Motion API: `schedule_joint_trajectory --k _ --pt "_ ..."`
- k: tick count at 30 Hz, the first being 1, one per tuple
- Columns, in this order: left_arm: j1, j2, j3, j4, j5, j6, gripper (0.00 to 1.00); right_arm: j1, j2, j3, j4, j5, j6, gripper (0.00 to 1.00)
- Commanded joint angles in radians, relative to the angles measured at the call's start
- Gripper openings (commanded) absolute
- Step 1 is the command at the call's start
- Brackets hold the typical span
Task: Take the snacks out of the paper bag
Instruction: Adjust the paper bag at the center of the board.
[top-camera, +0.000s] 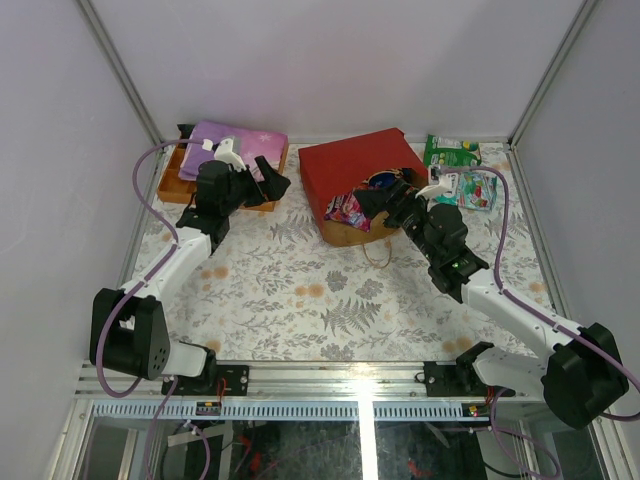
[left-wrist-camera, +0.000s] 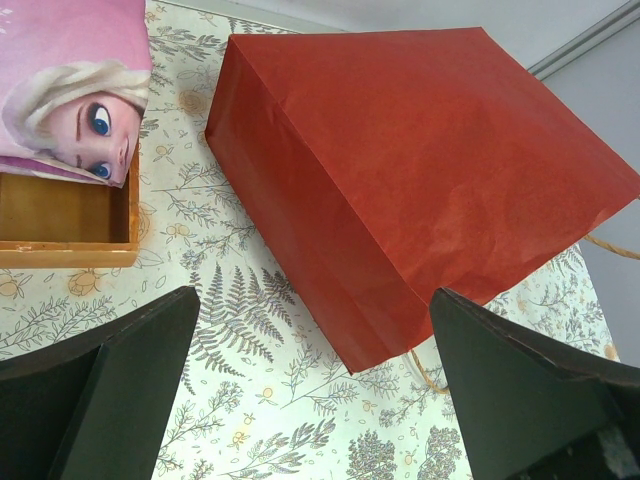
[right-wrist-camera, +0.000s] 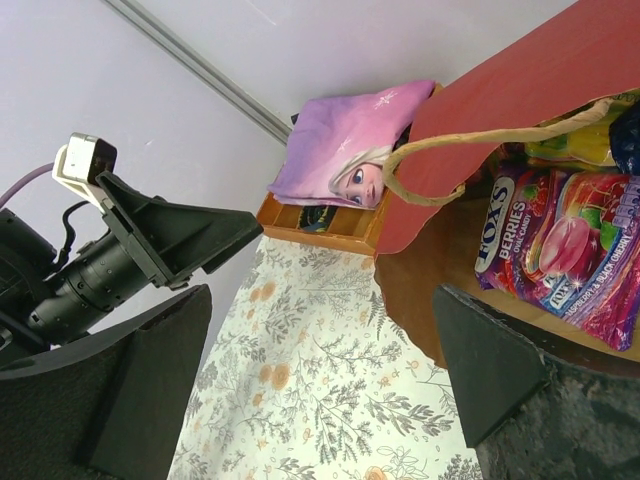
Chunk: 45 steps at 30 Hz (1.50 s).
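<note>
Top external: high above and behind, facing down over the whole table. Left wrist: close, looking past the left pincer at the paper bag just ahead. Right wrist: rolled sideways, right pincer at the bag's mouth. All three views share the bag and the pink cloth.

White arms, black joints, purple cables; possibly a green light.

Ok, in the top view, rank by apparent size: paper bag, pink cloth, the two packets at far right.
1. paper bag
2. pink cloth, partly hidden by the left arm
3. green packet and pale packet: they look alike, so unranked
</note>
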Motion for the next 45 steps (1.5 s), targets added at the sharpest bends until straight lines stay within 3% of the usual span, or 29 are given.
schedule_joint_trajectory --k 1,10,14,22,27,32,40,45 --pt "0.011 -0.003 0.019 0.032 0.015 -0.001 1.0 0.009 -0.014 0.034 0.076 -0.028 -0.027 0.99" --pt "0.011 0.0 0.019 0.039 0.019 -0.005 1.0 0.009 -0.018 0.027 0.064 -0.008 -0.1 0.99" --pt "0.011 -0.012 0.007 0.053 -0.001 -0.012 1.0 0.009 -0.006 0.028 0.052 -0.079 -0.412 0.99" --pt "0.001 -0.08 -0.043 0.122 -0.001 -0.031 1.0 0.009 0.076 0.202 -0.13 0.055 -0.81 0.94" --pt "-0.004 -0.101 -0.036 0.125 0.023 -0.041 1.0 0.008 0.159 0.422 -0.394 0.059 -1.091 0.95" --pt "-0.016 -0.127 -0.048 0.145 0.038 -0.035 1.0 -0.013 0.158 0.594 -0.69 -0.155 -1.283 0.95" --pt "-0.015 -0.165 -0.052 0.14 0.051 -0.013 1.0 -0.225 0.189 0.765 -1.012 -0.56 -1.409 0.93" --pt "-0.017 -0.175 -0.058 0.152 0.063 -0.011 1.0 -0.244 0.31 0.909 -1.18 -0.628 -1.483 0.84"
